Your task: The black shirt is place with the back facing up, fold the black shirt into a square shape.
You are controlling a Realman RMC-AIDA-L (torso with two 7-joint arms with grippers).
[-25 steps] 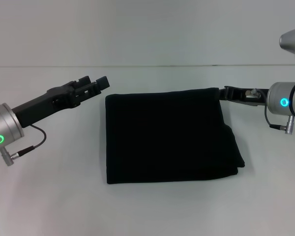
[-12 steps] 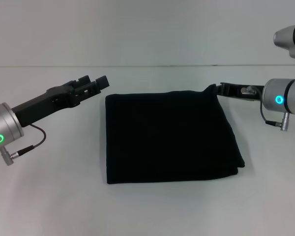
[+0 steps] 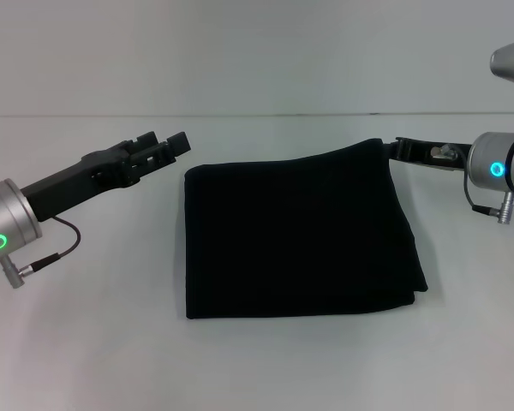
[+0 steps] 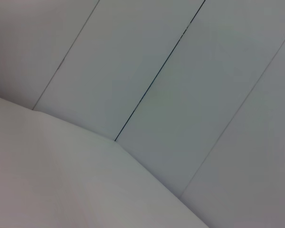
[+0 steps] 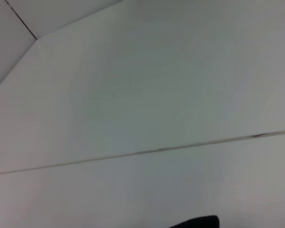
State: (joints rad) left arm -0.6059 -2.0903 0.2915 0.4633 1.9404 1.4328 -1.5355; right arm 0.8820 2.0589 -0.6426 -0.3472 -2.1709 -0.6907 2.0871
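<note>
The black shirt (image 3: 295, 235) lies folded into a rough square on the white table (image 3: 86, 342) in the head view, with no lettering showing. My right gripper (image 3: 392, 149) is at the shirt's far right corner, shut on it and holding that corner slightly raised. My left gripper (image 3: 167, 142) hovers just left of the shirt's far left corner, open and empty, not touching the cloth. The right wrist view shows only a small dark shape (image 5: 195, 222) at its edge. The left wrist view shows no shirt.
The table's far edge meets a pale wall (image 3: 257, 51) behind the shirt. Bare table surface lies on all sides of the shirt. The wrist views show only pale wall panels and table, apart from a small dark piece of the shirt in the right one.
My right gripper has shifted a little up and back, and the shirt's far right corner is pulled slightly higher. The left arm has not moved.
</note>
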